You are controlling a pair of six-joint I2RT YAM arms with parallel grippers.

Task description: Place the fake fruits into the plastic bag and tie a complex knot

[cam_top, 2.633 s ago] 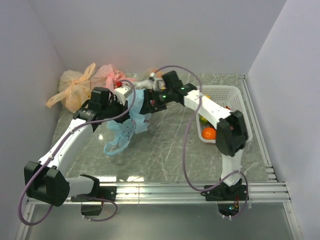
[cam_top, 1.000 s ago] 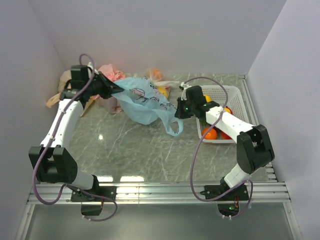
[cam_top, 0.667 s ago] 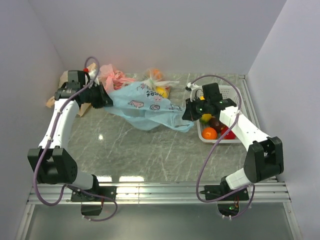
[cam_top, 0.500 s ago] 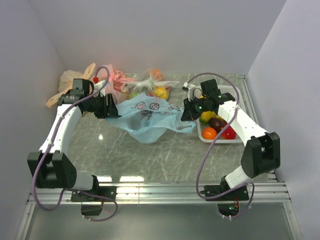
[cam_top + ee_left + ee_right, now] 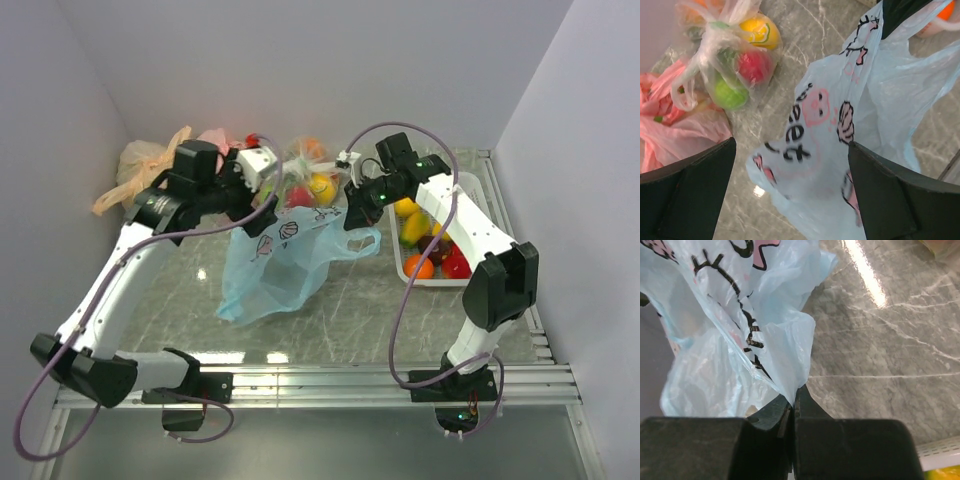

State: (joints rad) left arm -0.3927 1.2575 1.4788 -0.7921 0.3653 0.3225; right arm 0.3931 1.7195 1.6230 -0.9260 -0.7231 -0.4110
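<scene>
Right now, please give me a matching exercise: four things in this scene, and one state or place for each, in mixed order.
1. left gripper
2. right gripper
3. clear bag
4. white basket

A. holds loose fake fruits
B. shut on the light blue bag
C. open, gripping nothing
D. lies beside the pink bag

Pairs: 1-C, 2-B, 3-D, 4-A

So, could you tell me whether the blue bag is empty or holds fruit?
Apparently empty: the plastic bag hangs flat; fake fruits lie in the basket.
</scene>
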